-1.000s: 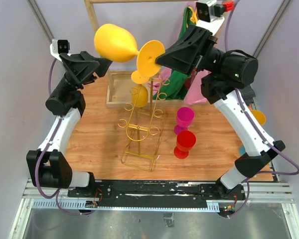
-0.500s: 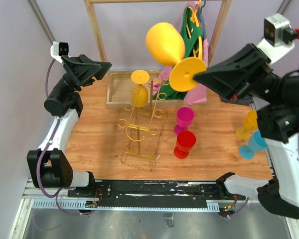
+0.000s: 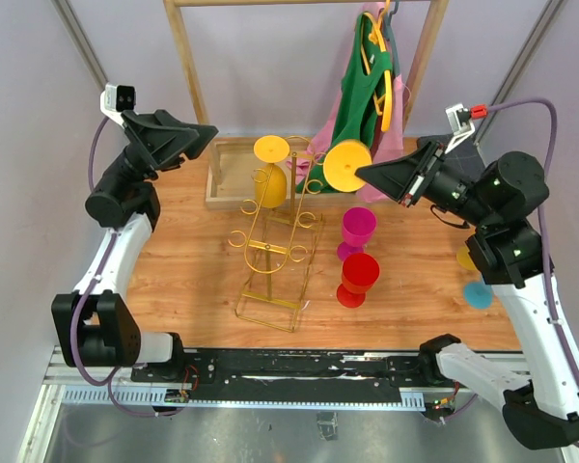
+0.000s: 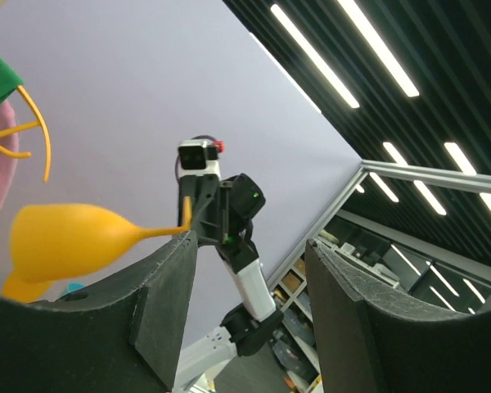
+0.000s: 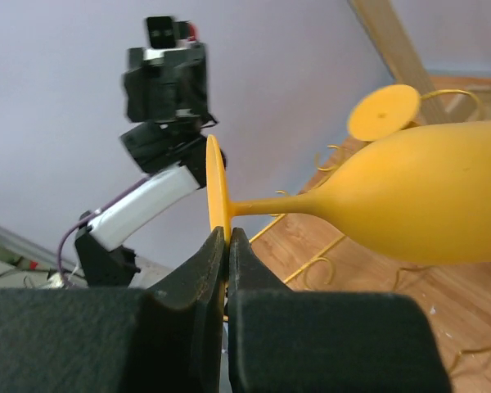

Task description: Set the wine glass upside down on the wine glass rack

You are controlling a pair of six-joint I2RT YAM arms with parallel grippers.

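My right gripper point(image 3: 363, 172) is shut on the rim of the foot of a yellow wine glass point(image 3: 345, 166) and holds it in the air, tilted with its bowl slanting down and away, just right of the top of the gold wire rack point(image 3: 270, 241). In the right wrist view the jaws point(image 5: 227, 235) pinch the foot disc and the bowl point(image 5: 425, 196) points right, above the rack's curled arms point(image 5: 315, 262). A second yellow glass point(image 3: 270, 181) hangs upside down on the rack. My left gripper point(image 3: 205, 133) is open and empty at the far left; its wrist view shows the held glass point(image 4: 65, 241) beyond its fingers point(image 4: 168, 295).
A magenta glass point(image 3: 358, 230) and a red glass point(image 3: 358, 278) stand right of the rack. A wooden tray point(image 3: 222, 183) lies behind it. The tall wooden rail frame point(image 3: 185, 48) with hanging clothes point(image 3: 367, 87) is at the back. Yellow point(image 3: 466, 258) and blue point(image 3: 478, 294) glasses sit far right.
The left gripper stayed put. The right arm swung the glass up and right, then brought it down to beside the rack's top.
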